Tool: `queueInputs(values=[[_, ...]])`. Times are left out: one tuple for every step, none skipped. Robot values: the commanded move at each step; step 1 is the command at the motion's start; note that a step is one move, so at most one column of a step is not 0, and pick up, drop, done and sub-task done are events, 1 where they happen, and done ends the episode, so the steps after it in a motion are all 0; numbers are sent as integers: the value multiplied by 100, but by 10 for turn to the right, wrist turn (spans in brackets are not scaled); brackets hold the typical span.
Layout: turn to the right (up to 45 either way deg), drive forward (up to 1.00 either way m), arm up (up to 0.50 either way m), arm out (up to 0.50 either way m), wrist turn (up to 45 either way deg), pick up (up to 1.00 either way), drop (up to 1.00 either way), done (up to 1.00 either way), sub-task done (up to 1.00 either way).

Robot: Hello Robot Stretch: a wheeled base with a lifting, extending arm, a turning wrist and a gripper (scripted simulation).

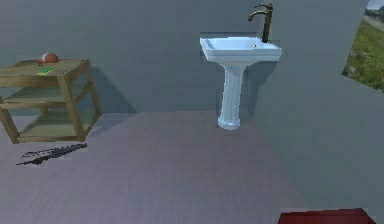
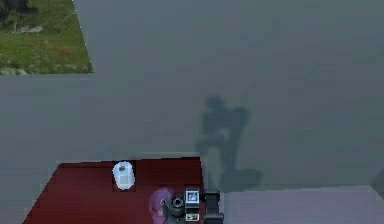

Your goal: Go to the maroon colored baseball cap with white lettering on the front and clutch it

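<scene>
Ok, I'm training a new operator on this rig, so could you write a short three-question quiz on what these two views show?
1. True or false: the white pedestal sink carries a dark faucet.
2. Multiple choice: in the forward view, the small maroon thing sits on
A) the floor
B) the top of the wooden shelf table
C) the sink's basin
3. Fill in: in the arm side view, the white roll stands on a dark red ____.

Key: 1 true; 2 B; 3 table.
</scene>
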Motion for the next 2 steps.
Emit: queueInputs(values=[[0,0,0,0,450,0,0,0,0],[0,0,0,0,450,0,0,0,0]])
